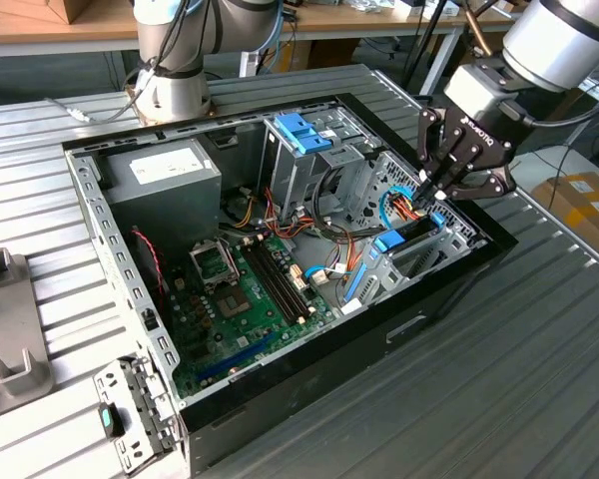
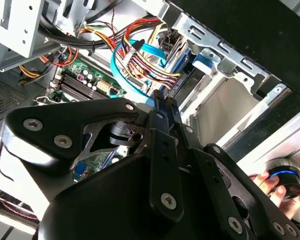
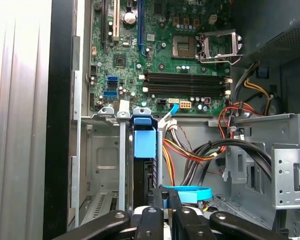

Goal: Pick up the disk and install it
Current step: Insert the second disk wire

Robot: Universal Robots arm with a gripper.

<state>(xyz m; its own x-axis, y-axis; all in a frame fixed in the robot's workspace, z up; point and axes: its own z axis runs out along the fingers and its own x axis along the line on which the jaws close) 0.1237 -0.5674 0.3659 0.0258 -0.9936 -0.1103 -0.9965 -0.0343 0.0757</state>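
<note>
The gripper (image 1: 441, 192) is clenched on a cable connector at the disk (image 3: 144, 165), which stands on edge in a metal drive bay (image 3: 97, 160) at the exterior view's right end of the open computer case (image 1: 120, 259), beside the motherboard (image 3: 160, 55).

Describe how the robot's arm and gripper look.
The arm is built of rounded silver-grey segments with a blue ring at one joint and a black cable alongside. The gripper is black, made of bolted linkage plates with silver screws, with white lettering on its body.
</note>
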